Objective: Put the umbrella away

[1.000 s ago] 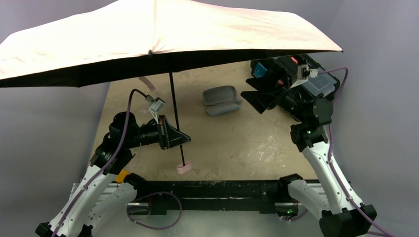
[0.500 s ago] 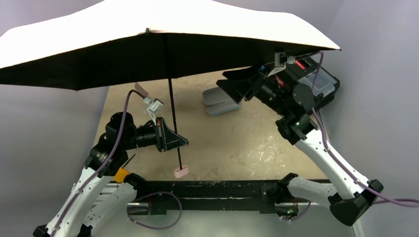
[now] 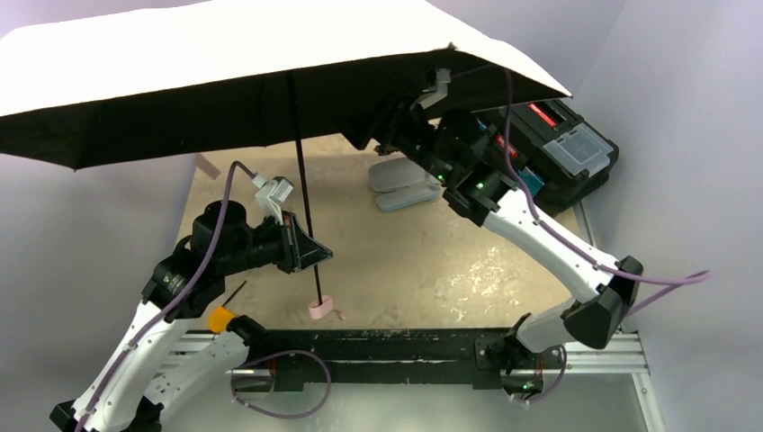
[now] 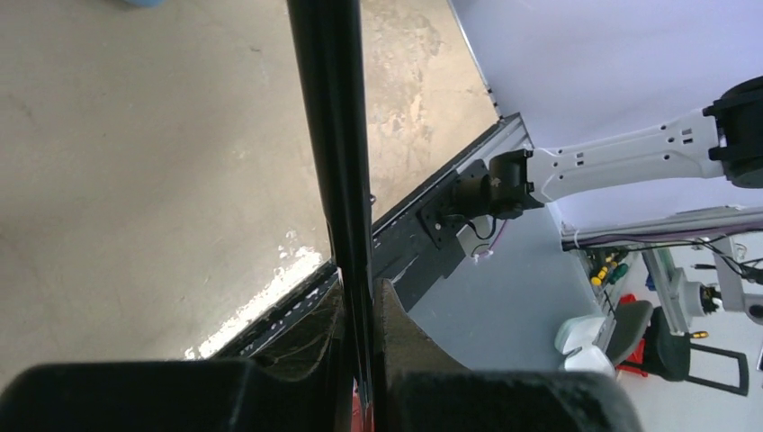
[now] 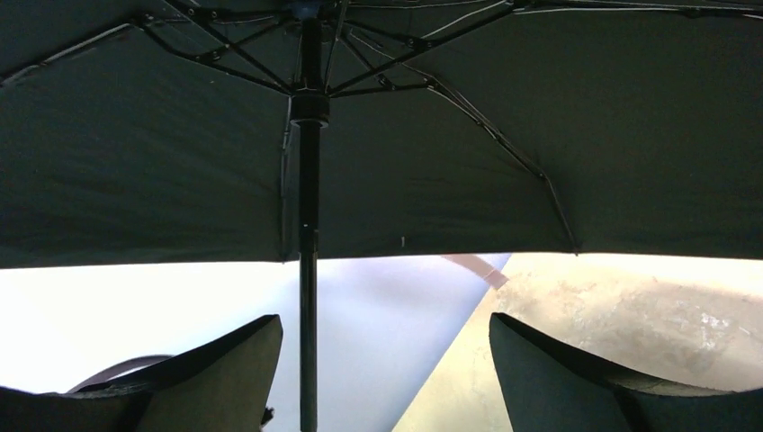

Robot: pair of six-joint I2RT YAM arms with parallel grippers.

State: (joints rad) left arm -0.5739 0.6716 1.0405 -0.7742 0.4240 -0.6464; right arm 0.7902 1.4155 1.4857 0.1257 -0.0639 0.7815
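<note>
Top view looks down from behind; both wrist views, close up, share the thin black umbrella shaft [image 4: 337,135] [image 5: 308,270].

Right arm [image 3: 540,238]: swung in from the table's far right corner, it now stretches leftward under the umbrella [image 3: 225,54].
Right gripper [image 5: 382,328]: out by the toolbox a second ago, it is now up beneath the black lining, fingers spread wide, facing the shaft [image 5: 308,270], which stands beyond the fingertips.
Canopy [image 3: 270,36]: tipped further, so less of its pale top shows. Its right rim has drawn in to the left.
Handle [image 3: 319,310]: drifted slightly left along the table's near edge.
Left arm [image 3: 180,279]: leaned a little left with the shaft.
Toolbox [image 3: 567,148]: earlier screened by the right arm, now in open view.
</note>
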